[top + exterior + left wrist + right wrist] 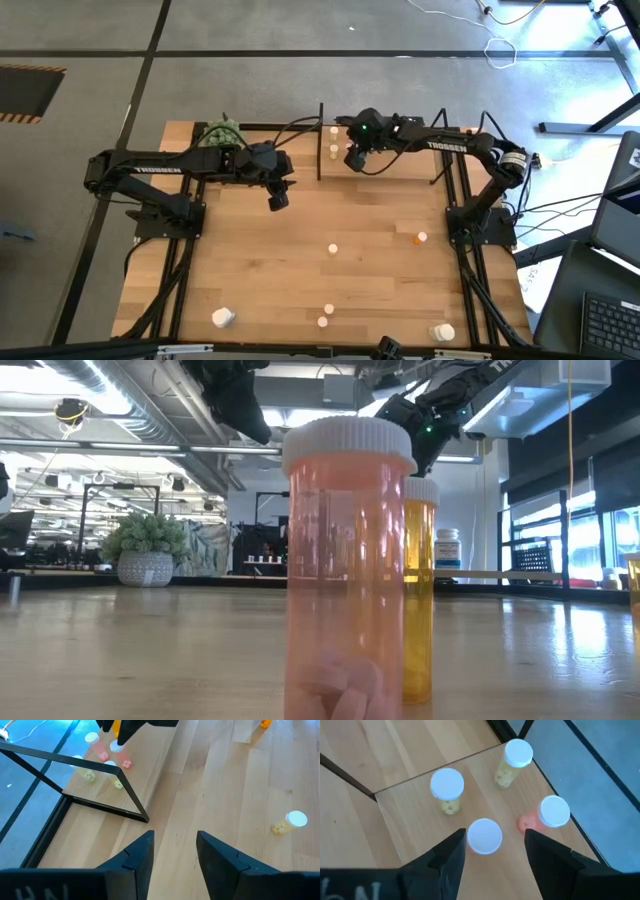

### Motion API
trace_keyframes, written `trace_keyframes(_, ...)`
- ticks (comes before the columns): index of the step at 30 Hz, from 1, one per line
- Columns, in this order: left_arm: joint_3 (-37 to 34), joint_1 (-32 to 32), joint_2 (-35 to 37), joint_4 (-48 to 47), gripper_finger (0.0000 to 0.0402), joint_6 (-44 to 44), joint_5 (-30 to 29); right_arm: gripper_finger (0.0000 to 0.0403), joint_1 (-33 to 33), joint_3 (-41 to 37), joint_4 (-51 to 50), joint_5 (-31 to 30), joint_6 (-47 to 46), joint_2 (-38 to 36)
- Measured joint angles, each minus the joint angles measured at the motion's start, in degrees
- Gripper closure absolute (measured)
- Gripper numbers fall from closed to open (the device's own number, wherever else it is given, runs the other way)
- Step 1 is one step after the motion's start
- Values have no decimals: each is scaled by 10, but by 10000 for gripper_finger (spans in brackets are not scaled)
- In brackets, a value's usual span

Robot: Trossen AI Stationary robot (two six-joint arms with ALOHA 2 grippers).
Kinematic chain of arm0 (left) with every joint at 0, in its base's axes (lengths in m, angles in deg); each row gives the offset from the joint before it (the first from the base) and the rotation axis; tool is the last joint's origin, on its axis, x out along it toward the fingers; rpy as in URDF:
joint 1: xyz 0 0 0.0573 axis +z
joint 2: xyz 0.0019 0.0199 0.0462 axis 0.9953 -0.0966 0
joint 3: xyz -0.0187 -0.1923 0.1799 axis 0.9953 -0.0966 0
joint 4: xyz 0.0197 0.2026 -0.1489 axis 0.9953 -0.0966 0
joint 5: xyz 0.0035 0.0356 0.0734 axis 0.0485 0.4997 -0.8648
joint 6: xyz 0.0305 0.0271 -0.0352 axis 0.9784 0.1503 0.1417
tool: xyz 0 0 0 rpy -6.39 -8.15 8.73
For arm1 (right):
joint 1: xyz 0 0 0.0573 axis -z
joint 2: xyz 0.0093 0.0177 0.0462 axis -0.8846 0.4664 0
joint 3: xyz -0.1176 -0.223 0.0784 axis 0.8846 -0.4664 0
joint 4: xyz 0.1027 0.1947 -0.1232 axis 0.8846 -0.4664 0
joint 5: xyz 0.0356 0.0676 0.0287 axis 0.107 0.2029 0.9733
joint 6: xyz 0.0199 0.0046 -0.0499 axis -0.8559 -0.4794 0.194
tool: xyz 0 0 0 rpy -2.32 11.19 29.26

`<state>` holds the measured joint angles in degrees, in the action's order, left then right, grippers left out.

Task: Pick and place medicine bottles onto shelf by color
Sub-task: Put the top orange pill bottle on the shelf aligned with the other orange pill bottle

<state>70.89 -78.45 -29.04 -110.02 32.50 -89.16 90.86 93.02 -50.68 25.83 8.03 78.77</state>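
While pink bottle [349, 570] stands nearest low camera, orange bottle [419, 588] just behind it at 1 o'clock, more bottles lie scattered on counter [380, 260]. Left gripper [277, 200] over counter middle, jaws parted, empty. Shelf [410, 827] at 12 o'clock holds four white-capped bottles. Right gripper [490, 851] above them, jaws apart astride one bottle [484, 836]; cannot tell if touching.

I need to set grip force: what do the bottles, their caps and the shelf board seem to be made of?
Pink bottle: likely translucent tinted plastic, glossy; pills show through its wall. Its white cap: opaque ribbed plastic, by its look. Shelf board: light wood with visible grain, matte; its frame looks like thin black metal.
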Motion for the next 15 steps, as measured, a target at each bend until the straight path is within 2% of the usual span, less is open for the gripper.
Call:
trace_keyframes(7, 0, 0, 0, 0, 260, 0, 0, 198, -3, 40, -79, 4, -26, -18)
trace_keyframes(13, -1, -1, 16, -21, 260, -22, 0, 198, -24, 45, -122, 8, -4, -105)
trace_keyframes(15, -1, -2, 22, -32, 260, -27, 0, 198, -35, 45, -145, 31, 33, -140)
